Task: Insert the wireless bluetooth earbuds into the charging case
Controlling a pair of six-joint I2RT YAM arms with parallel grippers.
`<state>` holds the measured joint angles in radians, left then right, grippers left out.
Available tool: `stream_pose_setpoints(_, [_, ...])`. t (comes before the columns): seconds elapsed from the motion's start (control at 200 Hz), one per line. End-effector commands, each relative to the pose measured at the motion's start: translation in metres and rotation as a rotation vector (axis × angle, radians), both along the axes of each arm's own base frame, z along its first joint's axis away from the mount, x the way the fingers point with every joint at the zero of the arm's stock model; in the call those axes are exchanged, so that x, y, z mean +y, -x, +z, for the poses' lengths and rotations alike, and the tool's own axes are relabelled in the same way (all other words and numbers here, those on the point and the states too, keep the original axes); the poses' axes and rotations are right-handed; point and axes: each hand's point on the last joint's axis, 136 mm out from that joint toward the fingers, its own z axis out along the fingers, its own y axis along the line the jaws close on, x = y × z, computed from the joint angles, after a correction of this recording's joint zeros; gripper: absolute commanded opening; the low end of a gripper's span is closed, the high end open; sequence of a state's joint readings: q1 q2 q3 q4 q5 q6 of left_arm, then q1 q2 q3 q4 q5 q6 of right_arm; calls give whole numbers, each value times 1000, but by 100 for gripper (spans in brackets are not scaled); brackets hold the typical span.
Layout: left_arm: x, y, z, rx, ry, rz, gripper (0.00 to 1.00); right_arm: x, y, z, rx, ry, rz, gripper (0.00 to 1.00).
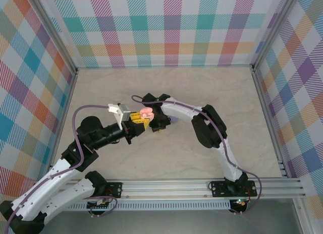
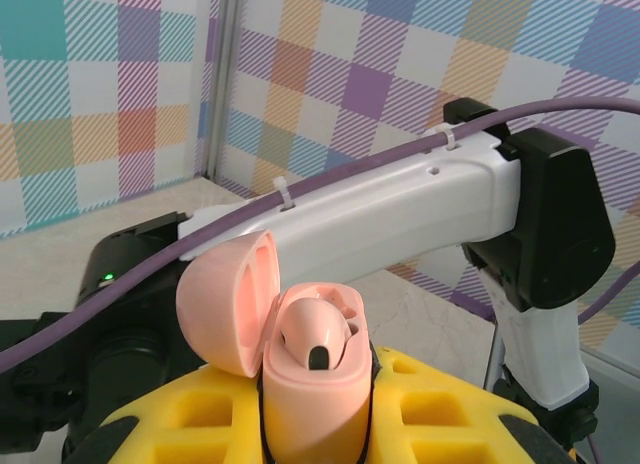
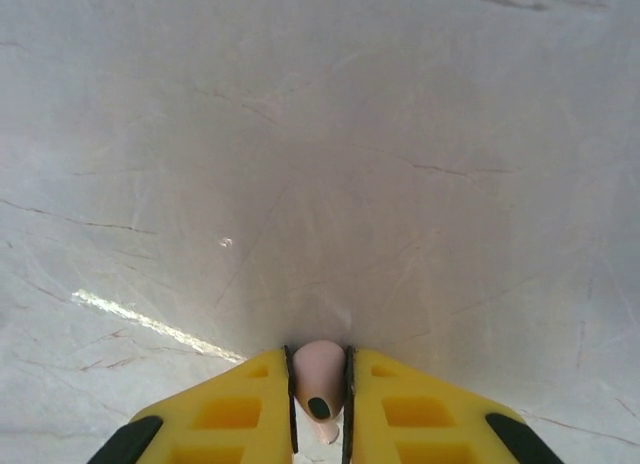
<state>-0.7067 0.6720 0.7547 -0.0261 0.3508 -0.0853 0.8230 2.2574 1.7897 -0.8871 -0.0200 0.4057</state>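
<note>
Top view: the pale, marbled surface (image 1: 126,88) lies inside glossy walls (image 1: 166,27) printed in pastel checks. At the centre of the frame the left fingers (image 1: 136,118) – blocky yellow plastic – are closed on a small pink charging case (image 1: 147,113), held up off the surface. The white and black right arm (image 1: 212,125) bends in from the lower right and ends just right of the case. A rounded purple thing (image 1: 174,117) peeps out under that arm; what it is cannot be told.

Left wrist view: up close the charging case (image 2: 310,414) is smooth matte pink plastic, gripped between the ribbed yellow left fingers (image 2: 200,424) at the bottom of the frame. Its domed lid (image 2: 225,304) stands swung open to the left. One seated earbud (image 2: 315,334), the same pink with a dark oval spot, sits in the open case. Behind it the right arm (image 2: 400,204) crosses the frame with a purple cable (image 2: 330,184) zip-tied along it.

Right wrist view: the right fingers (image 3: 240,409) are pinched shut on a loose earbud (image 3: 320,384) – pale pink, rounded, with a dark oval mark – at the bottom centre. Beyond lies the surface (image 3: 320,134), faintly veined, with a bright streak at the lower left.
</note>
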Motion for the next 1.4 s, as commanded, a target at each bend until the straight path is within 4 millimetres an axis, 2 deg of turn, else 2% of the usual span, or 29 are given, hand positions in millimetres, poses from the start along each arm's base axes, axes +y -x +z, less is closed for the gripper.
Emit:
stream_pose_setpoints(0.0, [-1, -2, -2, 16, -1, 17, 16, -7, -7, -9, 11, -86, -63, 15])
stream_pose_setpoints(0.205, [6, -29, -28, 98, -59, 160, 16, -25, -17, 16, -8, -312, -162, 13])
stream_pose_setpoints(0.36, [14, -53, -55, 186, -110, 290, 16, -39, -21, 48, -66, -495, -212, 12])
stream_pose_setpoints(0.52, [13, -67, -72, 243, -111, 348, 16, -52, -19, 90, -153, -631, -220, 12])
stream_pose_setpoints(0.735, [2, -74, -85, 285, -70, 334, 16, -68, -6, 164, -314, -796, -197, 13])
stream_pose_setpoints(0.925, [-13, -72, -82, 280, -18, 260, 16, -80, 16, 232, -456, -913, -131, 15])
stream_pose_setpoints(1.12, [-33, -57, -63, 203, 67, 100, 16, -86, 46, 293, -570, -1055, -26, 16])
stream_pose_setpoints(1.235, [-39, -47, -50, 126, 110, 27, 16, -88, 62, 320, -621, -1122, 32, 16])
stream_pose_setpoints(1.395, [-45, -34, -36, 49, 153, -59, 16, -82, 79, 339, -675, -1167, 91, 17])
